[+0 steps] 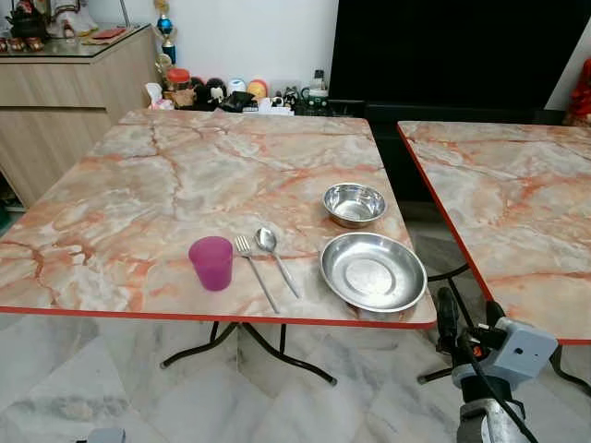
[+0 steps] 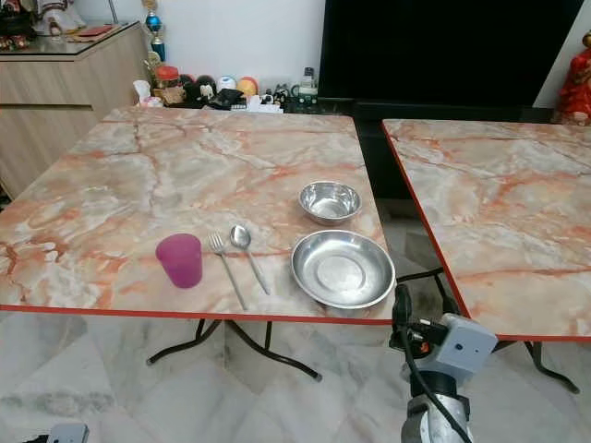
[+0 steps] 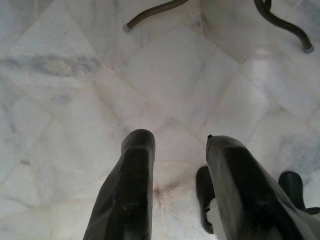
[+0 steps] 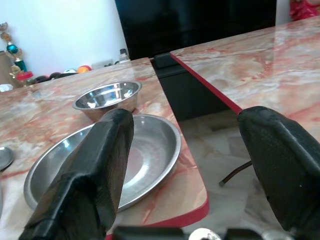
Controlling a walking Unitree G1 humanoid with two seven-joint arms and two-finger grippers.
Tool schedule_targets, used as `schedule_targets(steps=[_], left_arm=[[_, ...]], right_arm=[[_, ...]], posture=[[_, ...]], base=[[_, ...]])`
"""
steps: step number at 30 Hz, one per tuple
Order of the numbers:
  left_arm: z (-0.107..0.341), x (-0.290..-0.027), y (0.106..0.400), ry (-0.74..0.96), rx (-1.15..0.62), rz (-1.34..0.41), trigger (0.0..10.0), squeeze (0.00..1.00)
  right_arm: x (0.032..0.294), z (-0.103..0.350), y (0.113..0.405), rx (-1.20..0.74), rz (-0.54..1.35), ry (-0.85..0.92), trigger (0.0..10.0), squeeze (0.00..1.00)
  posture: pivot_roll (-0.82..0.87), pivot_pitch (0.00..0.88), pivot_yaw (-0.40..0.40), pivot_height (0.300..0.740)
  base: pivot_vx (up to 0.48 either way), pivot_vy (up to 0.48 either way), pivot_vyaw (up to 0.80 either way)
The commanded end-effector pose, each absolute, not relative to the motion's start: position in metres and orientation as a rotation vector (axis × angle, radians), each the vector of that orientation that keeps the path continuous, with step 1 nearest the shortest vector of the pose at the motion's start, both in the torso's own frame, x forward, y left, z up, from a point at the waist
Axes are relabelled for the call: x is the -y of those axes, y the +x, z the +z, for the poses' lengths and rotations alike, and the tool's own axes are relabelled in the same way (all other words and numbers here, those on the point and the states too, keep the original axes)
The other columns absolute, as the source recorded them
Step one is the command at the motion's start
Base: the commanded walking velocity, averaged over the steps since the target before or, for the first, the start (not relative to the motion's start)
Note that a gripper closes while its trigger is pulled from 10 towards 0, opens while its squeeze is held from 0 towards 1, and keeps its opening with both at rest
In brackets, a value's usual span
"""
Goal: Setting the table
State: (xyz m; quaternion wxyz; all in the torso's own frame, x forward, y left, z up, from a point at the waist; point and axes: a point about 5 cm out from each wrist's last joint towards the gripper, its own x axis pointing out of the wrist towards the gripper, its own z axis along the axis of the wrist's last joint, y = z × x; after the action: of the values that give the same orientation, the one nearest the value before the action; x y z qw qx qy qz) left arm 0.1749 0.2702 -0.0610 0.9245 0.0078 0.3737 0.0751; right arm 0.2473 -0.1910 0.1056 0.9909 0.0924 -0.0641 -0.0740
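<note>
Near the front edge of the marble-pattern table point(image 1: 166, 185) lie a pink cup point(image 1: 211, 262), a fork point(image 1: 254, 270), a spoon point(image 1: 275, 258) and a shallow steel plate point(image 1: 372, 271). A small steel bowl point(image 1: 354, 204) stands just behind the plate. My right gripper point(image 1: 469, 318) is open and empty, below and just right of the table's front right corner. In the right wrist view it point(image 4: 187, 120) faces the plate point(image 4: 145, 150) and bowl point(image 4: 107, 97). My left gripper point(image 3: 181, 141) hangs open over the floor.
A second marble-pattern table point(image 1: 517, 203) stands to the right, with a narrow gap between the two. A wooden sideboard point(image 1: 65, 92) is at the back left, a black screen point(image 1: 443, 55) behind, with trinkets point(image 1: 231, 92) along the wall. Curved table legs point(image 1: 249, 351) stand on the marble floor.
</note>
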Motion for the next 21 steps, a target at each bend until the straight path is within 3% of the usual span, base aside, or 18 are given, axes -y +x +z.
schedule_targets(steps=[1,14,21], left_arm=[[-0.06,-0.27,0.177,-0.002,-0.763,0.173,10.0,0.0],[-0.06,-0.259,0.185,-0.028,-0.747,0.171,10.0,0.0],[-0.061,-0.268,0.178,-0.02,-0.76,0.197,10.0,0.0]], right_arm=[[0.193,0.103,0.248,0.119,-0.155,0.179,10.0,0.0],[0.183,0.106,0.252,0.132,-0.134,0.208,10.0,0.0],[0.181,0.104,0.251,0.129,-0.133,0.212,10.0,0.0]], posture=[[-0.06,0.0,-0.007,0.74],[-0.06,0.0,-0.004,0.74],[-0.05,0.0,-0.007,0.74]], base=[[0.0,0.0,0.0],[0.0,0.0,0.0],[0.072,0.0,0.0]])
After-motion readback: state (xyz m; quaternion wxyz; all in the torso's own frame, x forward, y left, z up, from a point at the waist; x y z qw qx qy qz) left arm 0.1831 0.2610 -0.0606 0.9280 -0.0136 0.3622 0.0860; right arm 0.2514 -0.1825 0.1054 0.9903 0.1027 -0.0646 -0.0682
